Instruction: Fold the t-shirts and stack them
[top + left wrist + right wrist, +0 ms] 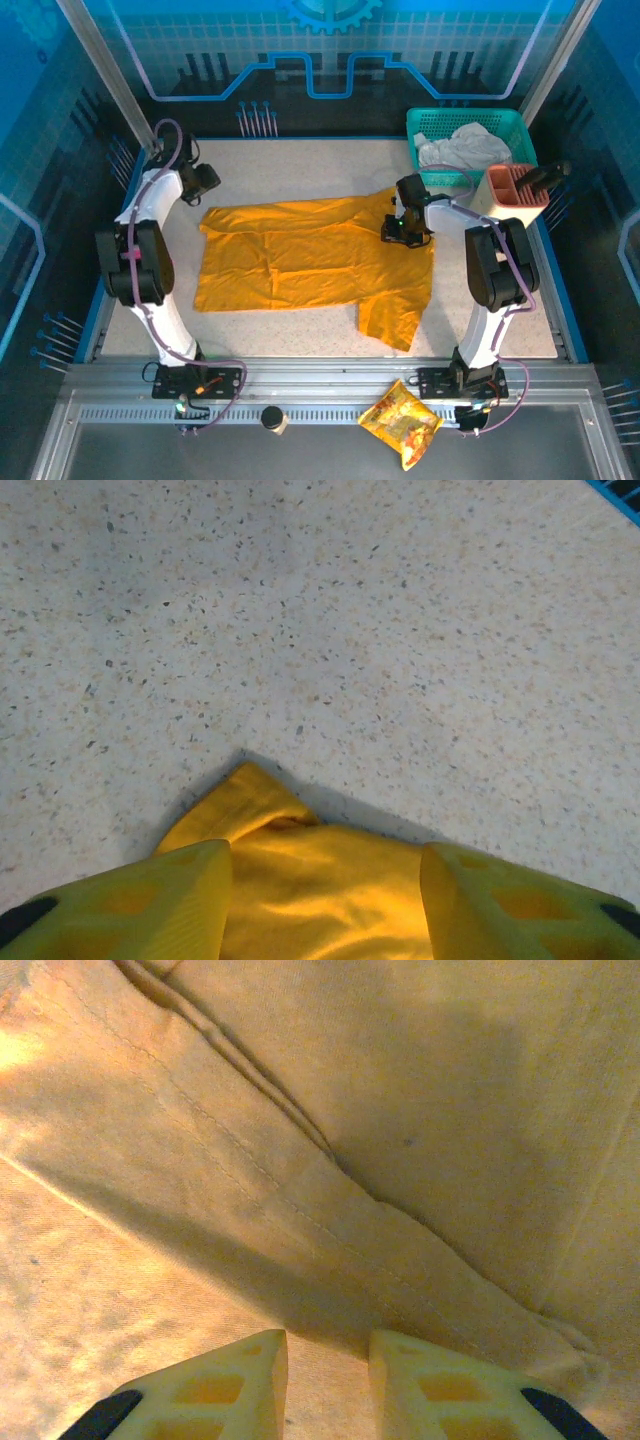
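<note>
Nearest the overhead camera, a shiny snack packet (pixel 400 425) lies on the metal rail between the arm bases, apart from the work. Beyond it the speckled counter (pixel 300 170) carries the orange-yellow t-shirt (pixel 300 260), spread flat and a little rumpled, one sleeve hanging toward the near edge. Bare counter runs all along the far side and in a strip at the near side. To the right the room is tighter: a teal basket (pixel 500 125) holding pale cloth and a pinkish holder (pixel 515 190) stand in the far right corner. The left gripper (pixel 205 182) sits at the shirt's far left corner, and the right gripper (pixel 400 228) is over its right part. From the left wrist, the left gripper (pixel 325 855) stands spread wide, the shirt's folded corner (pixel 250 790) lying loose well below its fingers; open counter (pixel 350 630) stretches ahead to a blue rim (pixel 620 495). From the right wrist, the right gripper (pixel 328 1345) has its fingers only narrowly apart with nothing seen pinched, low over the t-shirt (pixel 400 1110), where a stitched hem runs diagonally past soft creases.
</note>
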Controlling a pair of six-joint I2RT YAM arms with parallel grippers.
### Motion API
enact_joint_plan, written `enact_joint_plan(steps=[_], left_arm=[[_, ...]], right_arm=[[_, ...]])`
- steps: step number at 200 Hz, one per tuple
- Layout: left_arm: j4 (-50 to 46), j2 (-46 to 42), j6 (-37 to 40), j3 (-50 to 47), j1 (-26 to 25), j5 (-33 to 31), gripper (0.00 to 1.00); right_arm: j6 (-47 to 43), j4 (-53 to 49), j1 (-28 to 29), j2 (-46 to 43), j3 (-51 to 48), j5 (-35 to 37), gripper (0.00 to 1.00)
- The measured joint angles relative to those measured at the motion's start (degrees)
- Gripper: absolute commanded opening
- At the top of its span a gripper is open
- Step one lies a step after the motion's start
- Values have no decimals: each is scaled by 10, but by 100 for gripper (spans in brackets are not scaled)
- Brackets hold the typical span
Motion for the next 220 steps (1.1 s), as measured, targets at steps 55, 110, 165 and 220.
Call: enact_joint_plan(steps=[55, 110, 165, 220], left_arm=[[-69, 113, -3, 48, 0, -32, 31], [-89, 139, -3, 73, 0, -45, 33], [-85, 171, -3, 93, 0, -43, 34], [-82, 178, -3, 93, 0, -32, 33]], right_arm=[[0, -7, -10, -18, 0, 0, 28], [0, -8, -16, -19, 0, 0, 28], [0, -12, -16, -19, 0, 0, 28], [0, -20, -16, -14, 4, -2, 27]])
